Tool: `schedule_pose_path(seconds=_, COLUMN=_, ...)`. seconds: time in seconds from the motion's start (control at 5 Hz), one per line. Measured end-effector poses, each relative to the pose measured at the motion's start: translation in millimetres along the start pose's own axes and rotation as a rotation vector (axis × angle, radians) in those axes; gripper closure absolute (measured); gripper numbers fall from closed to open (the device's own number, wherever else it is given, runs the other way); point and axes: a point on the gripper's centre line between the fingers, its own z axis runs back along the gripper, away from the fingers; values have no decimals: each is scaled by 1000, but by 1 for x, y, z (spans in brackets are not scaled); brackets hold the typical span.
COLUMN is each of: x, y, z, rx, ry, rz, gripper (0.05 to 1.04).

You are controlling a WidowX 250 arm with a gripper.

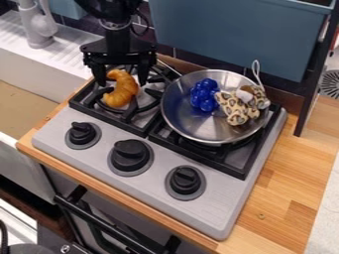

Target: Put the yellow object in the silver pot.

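The gripper [121,74] has its jaws standing wide, right at the far end of that yellow croissant [122,91] near the stove's [213,213] back left corner. Its long axis runs across their opening, so I'd say they'd squeeze its sides.

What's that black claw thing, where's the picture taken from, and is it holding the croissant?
That's a robot arm. Its gripper works like a hand with two fingers. One fixed camera looks down at a slant. The toy croissant lies on the stove's left burner. The fingers are spread apart above it, so it doesn't look held. On the right, the silver pan holds shiny blue grapes and a spotted plush toy. Black knobs line the stove's front.
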Motion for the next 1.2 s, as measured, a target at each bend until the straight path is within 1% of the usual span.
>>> schedule_pose_path(seconds=0.2, x=-6, y=-1, z=-3, rx=9, ry=6, rz=-21, gripper=76)
schedule_pose_path(seconds=0.4, x=-8, y=-6, z=-6, rx=20, ry=0, rz=-37, gripper=77)
schedule_pose_path(seconds=0.6, x=-8, y=-8, z=-9, rx=47, ry=-12, rz=-37, gripper=125)
schedule_pose_path(seconds=0.8, x=4, y=-15, z=-11, rx=40, ry=-36, rz=-25, gripper=380)
schedule_pose_path(seconds=1.0, x=4, y=-16, z=-12, rx=25, ry=-24, rz=-26, gripper=450)
schedule_pose_path(seconds=1.2, x=3, y=-14, z=-13, rx=20, ry=-21, rz=-36, gripper=418)
